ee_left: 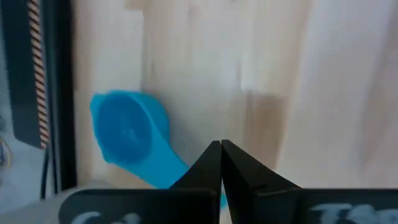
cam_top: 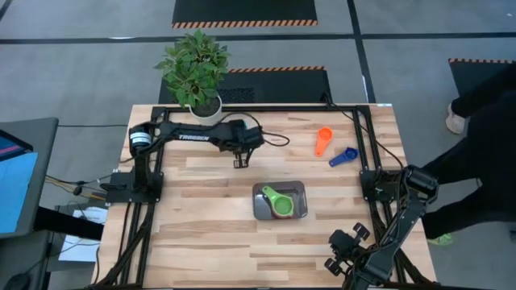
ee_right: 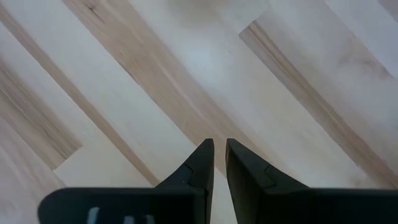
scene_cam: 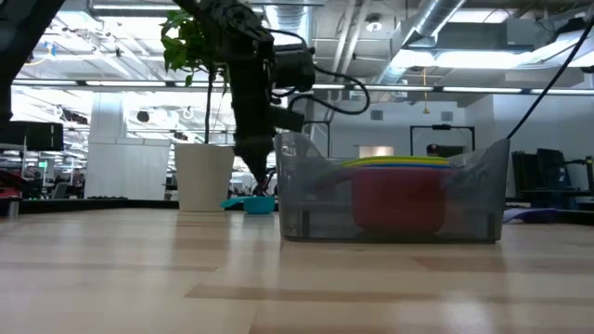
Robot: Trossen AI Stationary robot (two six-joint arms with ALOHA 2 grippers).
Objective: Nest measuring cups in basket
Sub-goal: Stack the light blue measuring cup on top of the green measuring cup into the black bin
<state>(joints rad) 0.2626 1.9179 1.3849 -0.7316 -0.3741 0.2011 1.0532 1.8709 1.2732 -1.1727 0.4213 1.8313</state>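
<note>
Translucent grey basket (cam_top: 300,190), rounded corners, sits mid-table on pale wood planks; green cup (cam_top: 282,203) tops the nested plastic stack inside. Orange cup (cam_top: 323,140) and dark blue cup (cam_top: 344,156) lie far right. Left gripper (cam_top: 240,162), fingers pressed together and empty, hangs above light blue cup (ee_left: 130,134). Right gripper (ee_right: 219,152), slightly parted, empty, near right.

Bare table (cam_top: 201,217) surrounds basket (cam_top: 260,211); plant pot (cam_top: 205,109) stands well apart.

A robotics lab or industrial workshop: exposed silver ceiling ducts (scene_cam: 436,28) and strip lights overhead, black floor mats edged with orange hazard stripes (cam_top: 244,11) on grey concrete, and a pale butcher-block wooden worktop (cam_top: 201,217) framed by black rails.
</note>
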